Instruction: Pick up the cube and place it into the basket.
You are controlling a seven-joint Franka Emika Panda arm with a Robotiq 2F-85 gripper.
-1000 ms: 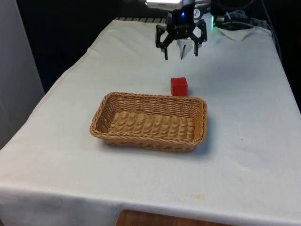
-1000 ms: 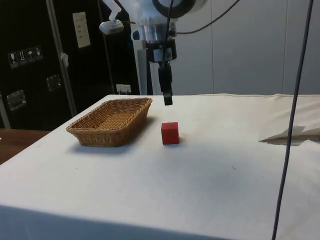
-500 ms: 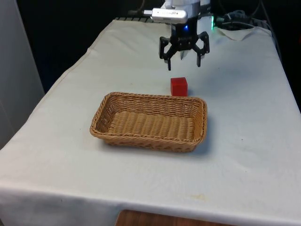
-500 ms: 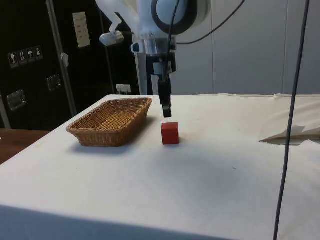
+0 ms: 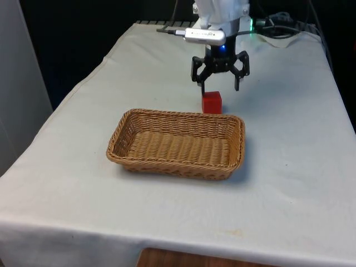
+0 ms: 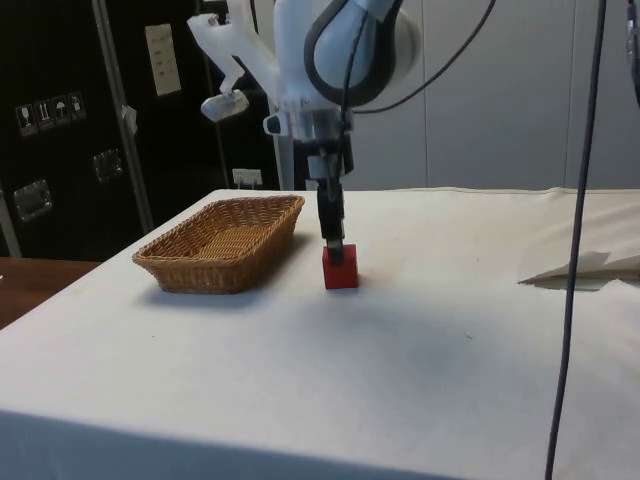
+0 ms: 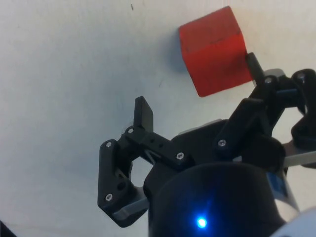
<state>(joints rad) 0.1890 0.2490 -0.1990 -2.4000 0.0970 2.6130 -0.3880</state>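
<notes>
As seen from the front, claw (image 5: 219, 87) spread, just above red cube (image 5: 212, 102) behind wicker basket (image 5: 177, 142) on counter (image 5: 289, 144). Side: fingertips at cube's top. Wrist: cube off-centre, near one finger (image 7: 253, 65); closing may knock it away.

The arm (image 6: 340, 50) is glossy white with rounded joint housings and a dark ring at 1 joint; black cables loop from it. Its gripper (image 5: 220, 88) is black, with 2 angular linkage fingers (image 7: 143, 114) pinned by small silver screws
</notes>
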